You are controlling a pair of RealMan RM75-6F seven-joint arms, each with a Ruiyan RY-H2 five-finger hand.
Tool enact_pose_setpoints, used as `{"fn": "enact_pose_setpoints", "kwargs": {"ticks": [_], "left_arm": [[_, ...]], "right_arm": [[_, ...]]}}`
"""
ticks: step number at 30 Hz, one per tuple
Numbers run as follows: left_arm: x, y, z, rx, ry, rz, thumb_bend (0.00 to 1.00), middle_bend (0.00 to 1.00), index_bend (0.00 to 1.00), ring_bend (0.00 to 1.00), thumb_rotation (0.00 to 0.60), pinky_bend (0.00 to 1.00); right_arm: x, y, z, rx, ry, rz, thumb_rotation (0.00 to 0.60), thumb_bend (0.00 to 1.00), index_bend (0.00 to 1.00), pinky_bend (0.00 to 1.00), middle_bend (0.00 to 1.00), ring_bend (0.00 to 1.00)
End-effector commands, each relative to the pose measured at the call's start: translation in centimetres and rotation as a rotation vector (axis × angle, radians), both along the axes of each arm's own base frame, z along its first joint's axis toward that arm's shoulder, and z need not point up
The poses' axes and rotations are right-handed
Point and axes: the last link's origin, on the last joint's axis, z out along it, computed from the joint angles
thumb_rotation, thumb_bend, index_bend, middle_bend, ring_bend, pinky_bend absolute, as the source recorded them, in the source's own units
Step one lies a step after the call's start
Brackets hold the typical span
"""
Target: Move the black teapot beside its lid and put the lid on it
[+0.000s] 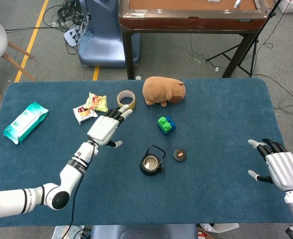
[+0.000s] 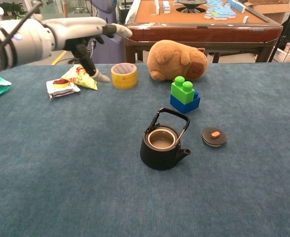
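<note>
black teapot (image 2: 162, 144) sits open, lid (image 2: 214, 137) just right of it.
left hand (image 1: 105, 128) and right hand (image 1: 277, 167) hover empty, fingers apart.

the left hand (image 1: 105, 129) hovers above the tabletop (image 1: 221, 124) at the end of an outstretched arm, palm down, fingers (image 1: 120, 113) extended and empty. the right hand (image 1: 280, 167) sits at the right edge, fingers spread, holding nothing.

- Blue-clothed table (image 1: 226, 124), bearing:
- black teapot (image 1: 151, 162), upright, open-topped, near lid (image 1: 180, 155)
- green-and-blue blocks (image 1: 166, 124)
- brown plush toy (image 1: 163, 90)
- yellow tape roll (image 1: 126, 99)
- two snack packets (image 1: 91, 107)
- teal wipes pack (image 1: 25, 121)
</note>
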Motion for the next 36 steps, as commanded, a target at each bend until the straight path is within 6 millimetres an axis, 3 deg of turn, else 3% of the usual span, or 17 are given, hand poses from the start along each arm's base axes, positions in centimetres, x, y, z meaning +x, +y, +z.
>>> {"fn": "enact_pose_setpoints", "kwargs": {"ticks": [1,9,17,26,36], "left_arm": [[-3.6,-0.9,3.3,0.082,0.003,0.060,0.17,0.00,0.00,0.00,0.600,0.08],[-10.6,-4.0,7.7,0.188,0.071,0.163,0.17,0.00,0.00,0.00,0.600,0.08],[-14.4,-7.5,9.3,0.239,0.130,0.205,0.17,0.00,0.00,0.00,0.600,0.08],[-16.4,-10.9,10.1,0.272,0.104,0.219,0.17,0.00,0.00,0.00,0.600,0.08],[-17.2,-13.2,10.7,0.285,0.079,0.229,0.17,0.00,0.00,0.00,0.600,0.08]], "right_arm": [[1.1,-0.8,-0.8,0.055,0.004,0.041,0.600,0.08,0.25,0.26,0.35,0.20],[3.6,-3.0,-2.9,0.182,0.021,0.125,0.600,0.09,0.29,0.27,0.37,0.22],[6.2,-5.7,-5.8,0.323,0.048,0.177,0.600,0.09,0.29,0.27,0.37,0.22],[7.5,-9.1,-10.1,0.467,0.090,0.149,0.600,0.09,0.29,0.27,0.34,0.22],[8.6,-12.2,-14.6,0.494,0.165,0.157,0.600,0.09,0.29,0.28,0.29,0.16]]}}
